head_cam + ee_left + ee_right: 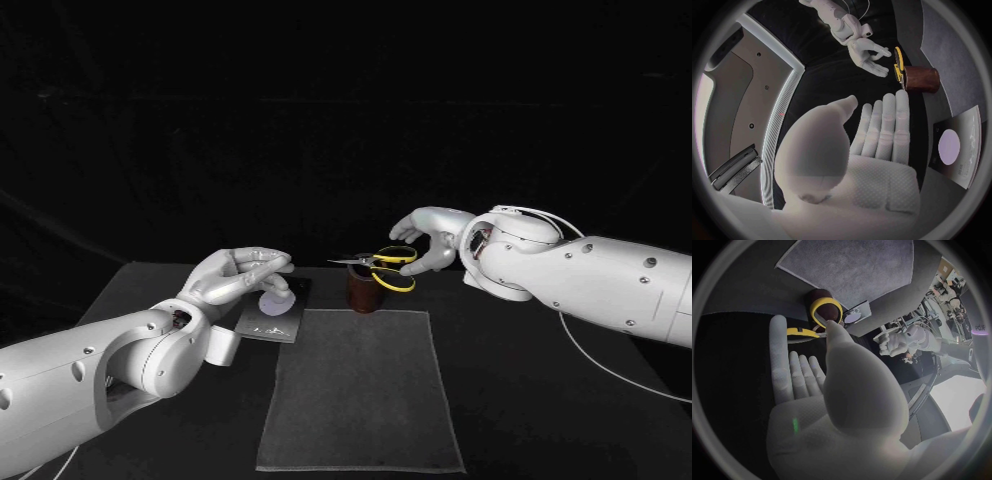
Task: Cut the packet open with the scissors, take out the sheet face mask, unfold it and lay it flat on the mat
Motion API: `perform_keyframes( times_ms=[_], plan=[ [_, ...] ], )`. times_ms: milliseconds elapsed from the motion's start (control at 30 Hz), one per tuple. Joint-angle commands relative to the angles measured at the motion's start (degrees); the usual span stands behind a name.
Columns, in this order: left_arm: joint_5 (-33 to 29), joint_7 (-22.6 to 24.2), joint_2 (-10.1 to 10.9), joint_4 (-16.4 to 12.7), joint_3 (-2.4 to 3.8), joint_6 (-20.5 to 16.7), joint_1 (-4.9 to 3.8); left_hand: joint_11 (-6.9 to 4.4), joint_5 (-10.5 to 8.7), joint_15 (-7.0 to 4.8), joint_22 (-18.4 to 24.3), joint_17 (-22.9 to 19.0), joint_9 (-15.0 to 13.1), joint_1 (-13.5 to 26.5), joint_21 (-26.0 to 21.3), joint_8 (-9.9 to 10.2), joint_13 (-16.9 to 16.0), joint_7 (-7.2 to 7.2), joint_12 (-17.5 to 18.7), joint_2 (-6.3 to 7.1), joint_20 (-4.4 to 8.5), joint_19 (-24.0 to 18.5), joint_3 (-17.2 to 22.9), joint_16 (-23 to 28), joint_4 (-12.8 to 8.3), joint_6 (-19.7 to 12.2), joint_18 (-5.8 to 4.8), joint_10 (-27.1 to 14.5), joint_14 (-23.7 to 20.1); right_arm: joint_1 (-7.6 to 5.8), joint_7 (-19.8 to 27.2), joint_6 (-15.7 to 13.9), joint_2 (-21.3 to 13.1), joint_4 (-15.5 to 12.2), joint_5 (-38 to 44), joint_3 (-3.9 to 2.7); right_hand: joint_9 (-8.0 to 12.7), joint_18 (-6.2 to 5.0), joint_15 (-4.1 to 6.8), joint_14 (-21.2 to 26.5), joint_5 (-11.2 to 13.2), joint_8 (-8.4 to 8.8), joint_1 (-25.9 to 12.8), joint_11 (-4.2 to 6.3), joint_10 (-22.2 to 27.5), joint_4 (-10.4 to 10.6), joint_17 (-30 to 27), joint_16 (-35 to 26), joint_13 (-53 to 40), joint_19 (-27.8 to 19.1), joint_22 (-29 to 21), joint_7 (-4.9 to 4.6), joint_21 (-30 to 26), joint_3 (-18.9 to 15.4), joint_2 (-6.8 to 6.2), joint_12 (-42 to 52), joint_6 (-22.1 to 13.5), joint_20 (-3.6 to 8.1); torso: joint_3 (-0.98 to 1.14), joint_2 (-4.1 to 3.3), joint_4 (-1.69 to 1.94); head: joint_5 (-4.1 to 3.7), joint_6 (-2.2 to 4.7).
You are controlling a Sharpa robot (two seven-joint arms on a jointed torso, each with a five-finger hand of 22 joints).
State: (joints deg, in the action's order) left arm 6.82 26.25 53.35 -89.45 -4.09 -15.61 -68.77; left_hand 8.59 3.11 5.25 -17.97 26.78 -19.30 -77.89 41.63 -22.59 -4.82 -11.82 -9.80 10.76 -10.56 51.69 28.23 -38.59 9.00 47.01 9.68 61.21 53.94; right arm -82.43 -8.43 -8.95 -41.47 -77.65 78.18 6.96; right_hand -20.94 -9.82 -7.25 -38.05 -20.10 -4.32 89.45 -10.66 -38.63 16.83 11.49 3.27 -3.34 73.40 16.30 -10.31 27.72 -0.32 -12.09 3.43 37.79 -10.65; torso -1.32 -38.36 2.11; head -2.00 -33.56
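- The right hand [433, 242] is reaching in over the far end of the mat [361, 395] and holding its thumb at the yellow handles of the scissors [384, 267], with its other fingers spread.
- In the right wrist view, the right hand [826, 390] is pressing its thumb tip against 1 handle loop of the scissors [824, 315], and the second yellow handle is sitting between the thumb and a straight finger.
- The scissors are lying roughly level at the rim of a brown cup [364, 292], with the blades pointing toward the robot's left.
- The cup is standing on the table [555, 400] just beyond the mat's far edge.
- The left hand [238, 275] is hanging well above the table and holding nothing.
- In the left wrist view, the left hand [873, 150] is showing a bare palm with its fingers straight and side by side, and it is staying apart from the packet [959, 147].
- The packet, dark with a pale round mark on it, is lying flat on the table just beside the mat's far left corner, near the cup.
- The mat, a grey rectangle, is lying flat on the table between the 2 arms, with nothing on it.
- In the right wrist view, the packet [856, 316] is lying just beside the cup [819, 295] and near the mat [854, 267].
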Motion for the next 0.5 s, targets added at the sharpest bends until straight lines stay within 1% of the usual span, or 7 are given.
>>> perform_keyframes(
  times_ms=[33,133,200,267,433,500],
  plan=[
    [0.25,0.25,-0.19,-0.11,0.03,0.95,-0.08,-0.18,0.07,-0.13,-0.06,0.03,-0.08,-0.25,0.34,0.3,-0.08,0.07,0.27,-0.33,-0.01,-0.39,0.34,0.3,-0.13,-0.11,0.78,-0.3,-0.15,0.12,0.83,1.33,1.03,1.33,-1.54,0.01,-0.33,-0.37,-0.44,-0.4,0.1,-0.38,-0.22,-0.3,-0.44,0.03,-0.04,0.18,-0.04,0.5,-0.11,-3.63,-0.38,0.63,0.81,0.24,0.8,-0.1,0.02,-0.09,0.03,-0.01,-0.13],
    [0.24,0.22,-0.28,-0.1,0.03,1.0,-0.08,-0.18,0.07,-0.14,-0.06,0.03,-0.08,-0.29,0.36,0.3,-0.08,0.06,0.28,-0.35,0.0,-0.39,0.37,0.31,-0.15,-0.11,0.78,-0.3,-0.14,0.25,0.74,1.59,1.69,2.11,-1.91,0.04,-0.46,-0.33,-0.6,-0.95,0.15,-0.49,-0.22,-0.51,-1.09,-0.04,-0.05,0.29,-0.07,0.67,-0.14,-3.87,-0.4,0.88,0.99,0.28,1.17,-0.18,0.01,-0.1,0.16,0.02,-0.32],
    [0.24,0.2,-0.36,-0.06,0.03,1.03,-0.08,-0.18,0.07,-0.14,-0.06,0.03,-0.08,-0.29,0.36,0.3,-0.08,0.06,0.28,-0.35,0.0,-0.39,0.37,0.31,-0.15,-0.11,0.78,-0.3,-0.14,0.31,0.55,1.78,1.96,2.41,-2.18,0.04,-0.47,-0.3,-0.68,-1.24,0.2,-0.51,-0.21,-0.62,-1.34,-0.04,-0.02,0.34,-0.08,0.73,-0.15,-3.99,-0.41,0.93,1.01,0.29,1.21,-0.22,0.01,-0.15,0.26,-0.08,-0.41],
    [0.24,0.18,-0.44,0.0,0.03,1.04,-0.08,-0.18,0.07,-0.14,-0.06,0.03,-0.08,-0.29,0.36,0.3,-0.08,0.06,0.28,-0.35,0.0,-0.39,0.37,0.31,-0.15,-0.11,0.78,-0.3,-0.14,0.35,0.23,2.02,2.11,2.58,-2.46,0.05,-0.65,-0.23,-0.9,-2.36,0.37,-0.64,-0.36,-0.92,-2.54,-0.04,0.08,0.53,-0.15,0.91,-0.18,-4.29,-0.43,1.04,1.12,0.41,1.69,-0.37,-0.03,-0.27,0.36,-0.25,-0.43],
    [0.24,0.15,-0.54,0.16,0.03,1.04,-0.08,-0.17,0.06,-0.14,-0.08,0.03,-0.08,-0.33,0.39,0.32,-0.07,0.04,0.29,-0.38,0.0,-0.39,0.42,0.33,-0.17,-0.11,0.78,-0.32,-0.14,0.39,-0.92,2.43,2.34,3.0,-2.58,0.05,-0.85,-0.06,-1.26,-4.41,0.6,-0.81,-0.68,-1.38,-4.19,-0.05,0.32,0.89,-0.23,1.12,-0.21,-4.75,-0.45,1.0,1.25,0.57,2.29,-0.69,-0.15,-0.4,0.37,-0.48,-0.44],
    [0.24,0.14,-0.55,0.22,0.03,1.01,-0.08,-0.17,0.06,-0.14,-0.08,0.03,-0.08,-0.33,0.39,0.32,-0.07,0.04,0.29,-0.38,0.0,-0.39,0.42,0.33,-0.17,-0.11,0.78,-0.32,-0.14,0.4,-1.3,2.73,2.48,3.32,-2.55,0.05,-1.09,0.08,-1.42,-5.84,0.72,-0.99,-0.81,-1.61,-5.34,-0.05,0.48,1.12,-0.28,1.16,-0.24,-5.0,-0.49,0.98,1.33,0.68,2.91,-0.94,-0.11,-0.43,0.32,-0.48,-0.47]
  ],
)
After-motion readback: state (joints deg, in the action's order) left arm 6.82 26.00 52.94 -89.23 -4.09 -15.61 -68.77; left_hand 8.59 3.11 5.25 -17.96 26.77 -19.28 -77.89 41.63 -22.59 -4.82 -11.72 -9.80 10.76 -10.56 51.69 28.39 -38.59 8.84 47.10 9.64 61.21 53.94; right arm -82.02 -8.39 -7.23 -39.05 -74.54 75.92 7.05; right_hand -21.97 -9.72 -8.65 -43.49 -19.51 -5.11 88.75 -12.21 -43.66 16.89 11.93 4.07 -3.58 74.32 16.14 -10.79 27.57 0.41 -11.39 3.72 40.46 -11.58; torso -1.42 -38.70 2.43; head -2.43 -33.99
